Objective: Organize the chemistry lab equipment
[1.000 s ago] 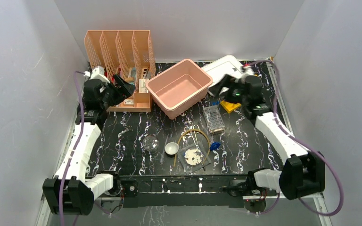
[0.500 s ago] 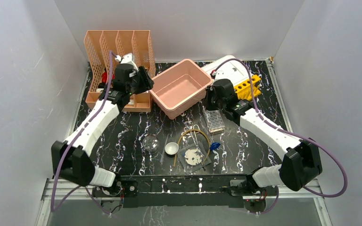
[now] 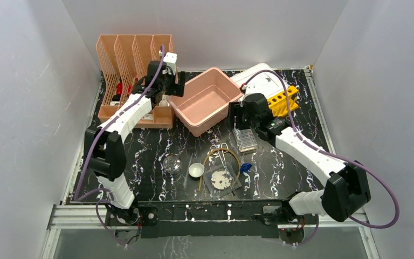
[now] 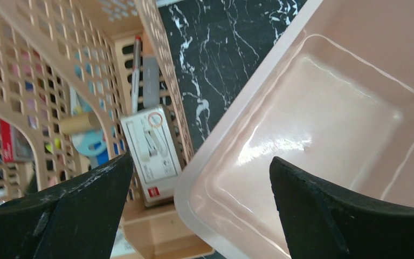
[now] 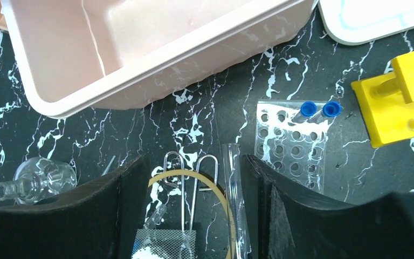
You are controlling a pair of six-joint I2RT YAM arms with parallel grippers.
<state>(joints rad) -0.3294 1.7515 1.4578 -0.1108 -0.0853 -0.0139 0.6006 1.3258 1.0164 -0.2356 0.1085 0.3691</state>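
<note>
The left fingers point(image 4: 70, 216) are spread wide with nothing between them, hanging above the gap where the pink tub point(image 4: 329, 135) meets the peach mesh file holder point(image 4: 156, 65). None of the lab equipment is near them. The right fingers point(image 5: 312, 216) are only partly open and empty, above the bench point(image 5: 237, 91) just in front of the tub. In the right wrist view the metal tweezers point(image 5: 186, 172), the curve of the yellow rubber tube point(image 5: 164, 175) and a clear glass tube point(image 5: 233, 189) lie between the two fingers but well below them. The clear tube rack point(image 5: 294, 145) sits just outside the right-hand finger with two blue-capped tubes point(image 5: 315, 110) in its far corner. The yellow tube rack point(image 5: 399, 102) lies beyond it, cut off by the frame edge. A round glass piece with a short neck point(image 5: 35, 181) lies to the left. From above, the small white bowl point(image 3: 196, 170), the blue clip point(image 3: 245, 168) and a square wire gauze with a white centre are grouped near the front of the bench. The white lid point(image 3: 259, 75) rests behind the tub. Inside the file holder a white box point(image 4: 151, 154) carries a line drawing, a red circle and a small red mark, but its print is too small to read. A pen point(image 4: 136, 70) stands behind it. The other contents show only as coloured patches through the mesh.
</note>
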